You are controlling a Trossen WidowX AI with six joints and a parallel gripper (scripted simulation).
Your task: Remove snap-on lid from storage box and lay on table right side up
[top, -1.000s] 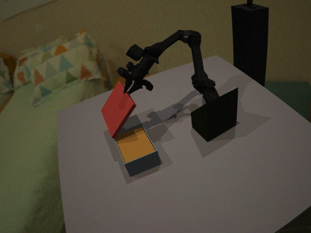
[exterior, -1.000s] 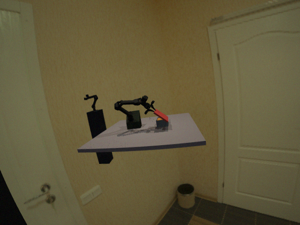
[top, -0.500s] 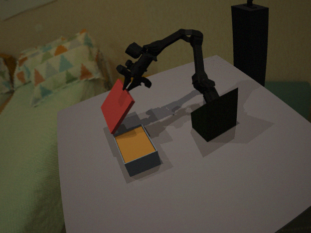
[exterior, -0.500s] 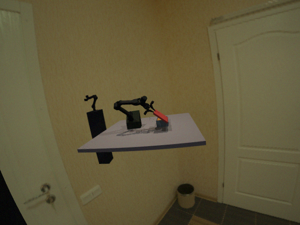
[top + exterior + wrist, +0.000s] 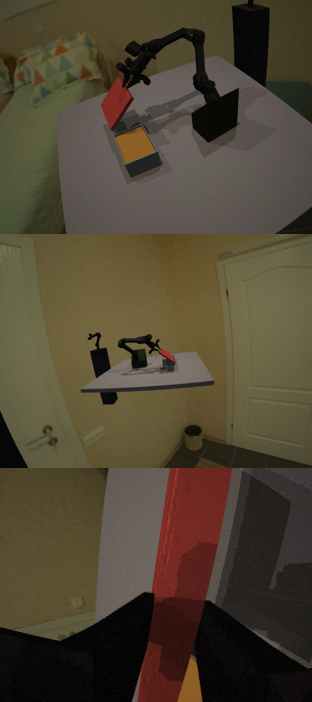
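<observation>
Red lid (image 5: pixel 116 104) (image 5: pixel 166 355) (image 5: pixel 192 528) leading on the left, tilting steeply, its upper edge sitting pinched in the gripper (image 5: pixel 126 86) (image 5: pixel 159 349) (image 5: pixel 175 607); to the right and lower, the open box (image 5: pixel 143 163) (image 5: pixel 168 362) is resting on the table (image 5: pixel 201 188) (image 5: pixel 151 381) (image 5: pixel 127 538). Carrying is under way, and levelling and lowering beside the box are coming due.

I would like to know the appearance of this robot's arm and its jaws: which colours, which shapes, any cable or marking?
The arm is matte black, with slim links and thicker, rounded joints. The jaws are black too, narrowing like wedges to small tips. I see no cable or marking; the light is dim.
</observation>
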